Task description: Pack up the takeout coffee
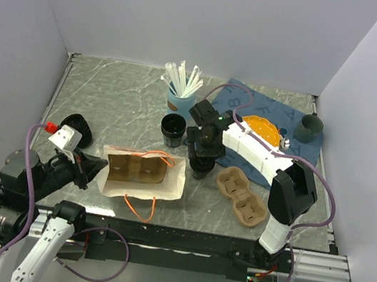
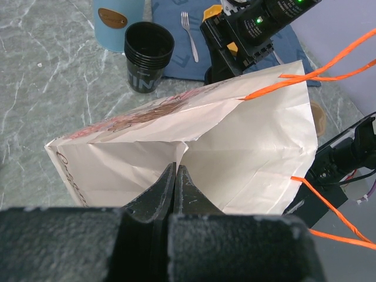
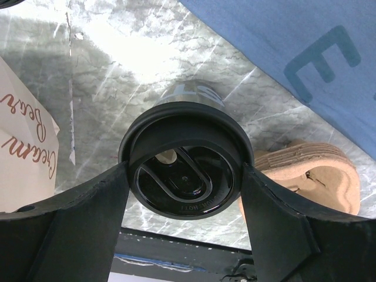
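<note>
The takeout coffee (image 1: 201,163), a small black cup with a black lid, stands just right of the white paper bag (image 1: 167,181). My right gripper (image 1: 203,152) is shut on it. In the right wrist view both fingers press the sides of the lid (image 3: 182,126), gripper (image 3: 185,170). My left gripper (image 1: 94,166) is shut on a fold at the bag's left end; in the left wrist view the jaws (image 2: 175,168) pinch the white paper (image 2: 247,141). The bag has orange handles and a brown insert (image 1: 137,168) inside.
A lidless black cup (image 1: 173,130) and a light-blue straw cup (image 1: 179,100) stand behind the bag. A cardboard cup carrier (image 1: 240,197) lies to the right. A blue cloth (image 1: 283,117), an orange item (image 1: 259,129), a grey-green mug (image 1: 309,129) are at back right.
</note>
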Controlling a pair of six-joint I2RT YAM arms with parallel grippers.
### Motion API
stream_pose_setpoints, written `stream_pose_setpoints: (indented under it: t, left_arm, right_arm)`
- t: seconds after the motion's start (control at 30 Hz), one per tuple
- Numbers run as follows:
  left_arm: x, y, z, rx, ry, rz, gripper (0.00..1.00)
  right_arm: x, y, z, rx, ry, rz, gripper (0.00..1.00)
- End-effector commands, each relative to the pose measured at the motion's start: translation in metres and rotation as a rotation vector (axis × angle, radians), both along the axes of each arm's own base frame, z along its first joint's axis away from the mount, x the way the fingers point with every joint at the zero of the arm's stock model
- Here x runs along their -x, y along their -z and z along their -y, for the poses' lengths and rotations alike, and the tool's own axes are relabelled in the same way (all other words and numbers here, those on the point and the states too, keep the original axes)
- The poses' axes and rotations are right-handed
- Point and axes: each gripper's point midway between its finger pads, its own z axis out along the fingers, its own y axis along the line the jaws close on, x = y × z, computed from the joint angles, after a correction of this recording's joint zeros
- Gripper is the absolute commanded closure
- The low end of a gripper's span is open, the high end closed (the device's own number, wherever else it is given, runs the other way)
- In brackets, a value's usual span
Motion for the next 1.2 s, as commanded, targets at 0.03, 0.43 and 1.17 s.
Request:
stream_pose_setpoints:
  t: [0.03, 0.43, 1.17]
  left_arm:
    - [0.008, -0.013, 0.002, 0.008, 0.021, 0.042, 0.99]
    - [0.007, -0.013, -0.001, 0.032, -0.01, 0.037, 0.99]
    - [-0.003, -0.003, 0.025, 0.061, 0.152, 0.038, 0.99]
  right_arm:
    - [0.002, 0.005, 0.006, 0.028, 0.005, 0.011, 0.34]
    - [0.005, -0.043, 0.015, -0.022, 0.001, 0.103, 0.42]
    - [0.124, -0.288, 0.011, -0.525, -0.478, 0.634, 0.46]
